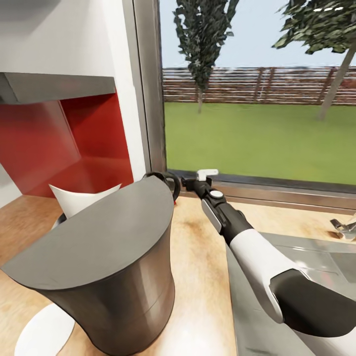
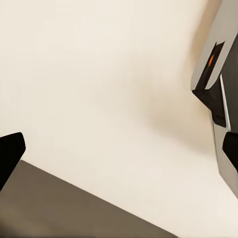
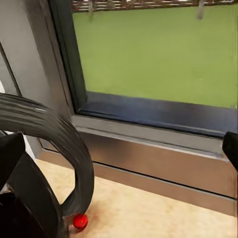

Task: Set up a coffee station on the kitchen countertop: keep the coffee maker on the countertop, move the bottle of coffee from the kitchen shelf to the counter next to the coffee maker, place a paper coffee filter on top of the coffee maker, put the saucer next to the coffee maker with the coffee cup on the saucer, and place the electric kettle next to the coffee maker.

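Observation:
The big grey electric kettle (image 1: 106, 267) stands close in front of me on the wooden counter (image 1: 198, 277), its black loop handle (image 1: 165, 179) toward the window. My right gripper (image 1: 187, 182) is at that handle. In the right wrist view the ribbed handle (image 3: 74, 148) and a red button (image 3: 79, 221) lie between the wide-apart fingers, close to one finger; the right gripper (image 3: 121, 148) is open. A white paper filter (image 1: 81, 198) pokes up behind the kettle, on something dark that the kettle mostly hides. A white saucer (image 1: 42, 331) lies beside the kettle's base. My left gripper (image 2: 119, 148) is open before a cream wall.
A steel sink (image 1: 296, 257) with a faucet (image 1: 344, 227) is set in the counter at the right. The window (image 1: 257, 123) and its sill run along the back. A red-walled niche (image 1: 74, 143) under a grey hood (image 1: 54, 86) is at the left.

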Motion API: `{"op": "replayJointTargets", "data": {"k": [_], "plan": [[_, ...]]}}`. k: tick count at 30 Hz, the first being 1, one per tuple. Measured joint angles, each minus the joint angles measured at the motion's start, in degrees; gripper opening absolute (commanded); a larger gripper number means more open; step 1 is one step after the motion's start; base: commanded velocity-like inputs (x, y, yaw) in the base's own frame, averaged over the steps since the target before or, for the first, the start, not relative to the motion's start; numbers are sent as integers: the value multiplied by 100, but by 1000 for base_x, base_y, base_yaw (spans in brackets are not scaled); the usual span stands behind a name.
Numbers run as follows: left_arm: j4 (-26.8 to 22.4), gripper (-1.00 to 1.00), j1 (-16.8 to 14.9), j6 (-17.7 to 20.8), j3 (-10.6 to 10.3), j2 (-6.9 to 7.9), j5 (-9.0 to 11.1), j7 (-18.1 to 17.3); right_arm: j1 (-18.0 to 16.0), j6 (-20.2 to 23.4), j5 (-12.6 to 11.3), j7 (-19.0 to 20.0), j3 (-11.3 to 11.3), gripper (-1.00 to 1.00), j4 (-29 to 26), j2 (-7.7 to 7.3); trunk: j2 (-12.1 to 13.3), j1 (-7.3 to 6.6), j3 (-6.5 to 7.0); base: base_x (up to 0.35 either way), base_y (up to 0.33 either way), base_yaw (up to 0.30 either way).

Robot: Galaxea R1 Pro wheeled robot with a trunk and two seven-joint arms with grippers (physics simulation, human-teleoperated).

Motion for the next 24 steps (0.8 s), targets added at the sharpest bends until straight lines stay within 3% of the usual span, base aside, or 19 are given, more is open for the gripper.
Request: {"op": "replayJointTargets", "data": {"k": [8,24], "plan": [[10,100,16,6,0,9,-8,0,0,20,-23,-261,13,100,-167,60,0,0,-73,0,0,0],[179,100,14,25,-113,-15,-2,1,0,12,-27,-237,38,100,-164,60,0,0,-219,0,0,0]]}}
